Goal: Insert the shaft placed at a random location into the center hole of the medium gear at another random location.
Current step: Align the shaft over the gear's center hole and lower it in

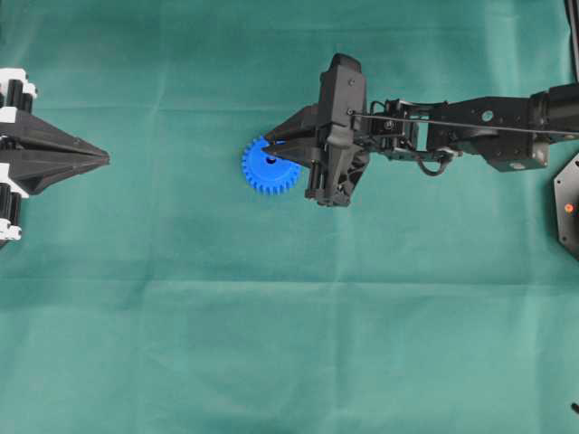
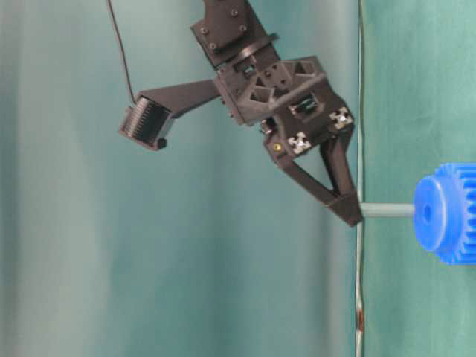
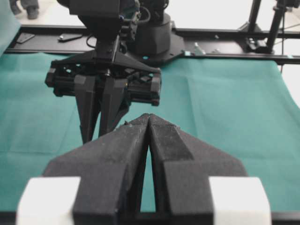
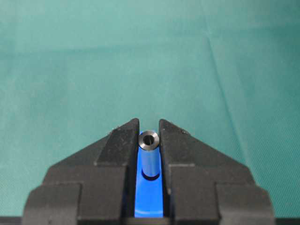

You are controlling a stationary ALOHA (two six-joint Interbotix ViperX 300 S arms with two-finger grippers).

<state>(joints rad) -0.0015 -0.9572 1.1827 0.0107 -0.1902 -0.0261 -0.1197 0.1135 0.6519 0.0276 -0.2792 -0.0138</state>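
Right wrist-mounted view shows the right gripper point(image 4: 149, 140) clamped on the shaft point(image 4: 149, 157) at the medium gear point(image 1: 270, 165), not yet in its center hole, so lining it up and lowering it in comes next, while the left gripper point(image 1: 106, 159) rests closed well apart.

- A green cloth point(image 1: 271, 316) covers my whole table, with faint fold creases running across it.
- Past the cloth's far edge, a black frame rail point(image 3: 220, 33) runs along the table's end.
- Beyond that rail, a pale floor point(image 3: 211, 14) lies brightly lit.
- Black upright posts point(image 3: 255, 16) rise from the rail at its right end.
- The cloth itself is lit evenly and softly.
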